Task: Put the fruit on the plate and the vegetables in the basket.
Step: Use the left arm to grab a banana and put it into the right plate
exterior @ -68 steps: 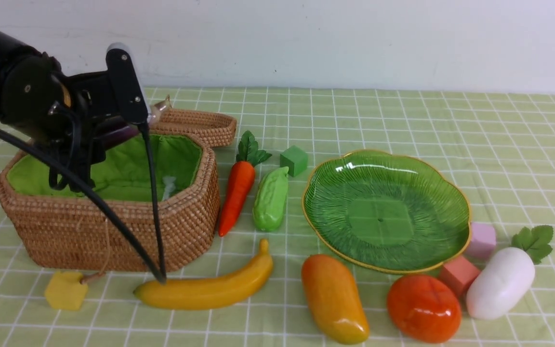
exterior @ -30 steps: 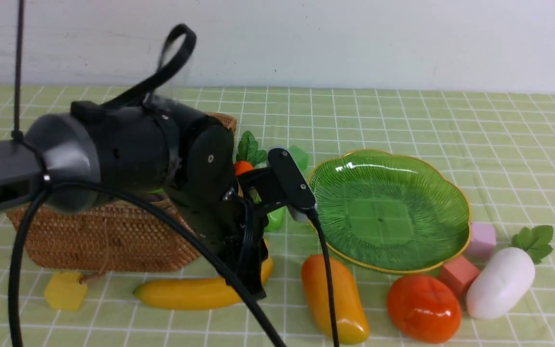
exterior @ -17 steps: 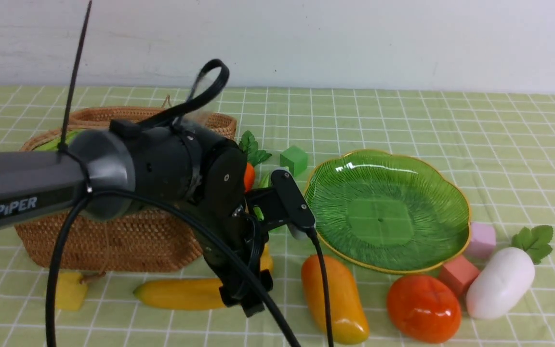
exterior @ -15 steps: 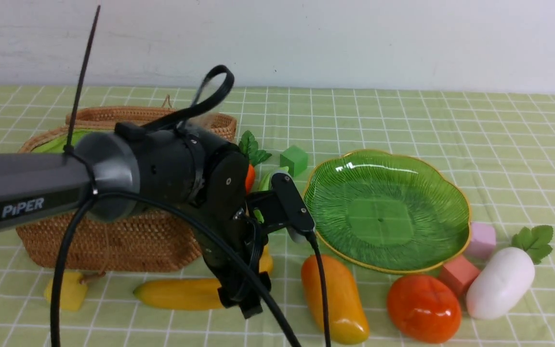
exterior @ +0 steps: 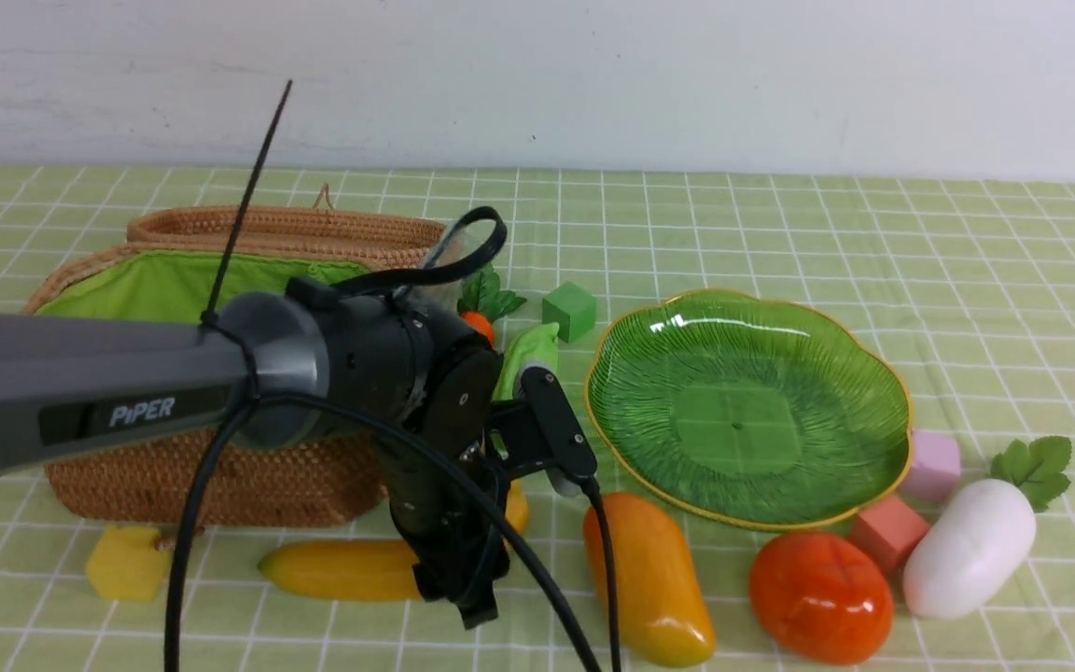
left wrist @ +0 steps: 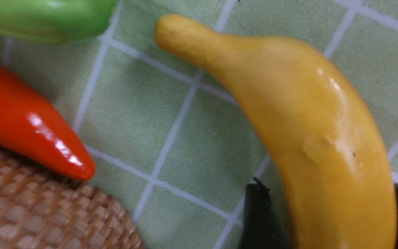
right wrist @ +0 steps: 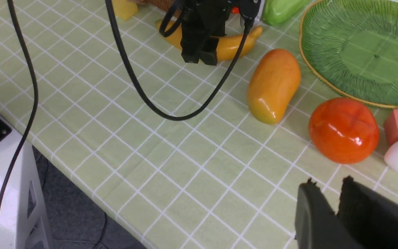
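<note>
Banana (left wrist: 323,138): flat on the desk, at six o'clock of the basket (exterior: 220,476), unmoved. Left fingers (left wrist: 259,221): formerly above the basket, since swung across and lowered. One now stands on each side of the banana's body, close against its skin; whether clamped, I cannot tell. Meaning: fruit stage begun, lift pending, toward the plate (exterior: 747,411) at two o'clock. Right fingers (right wrist: 314,218): nearly together, empty, idle.

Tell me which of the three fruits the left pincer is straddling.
The banana: the left pincer has a finger on either side of it. The mango and the persimmon lie apart, untouched.
</note>
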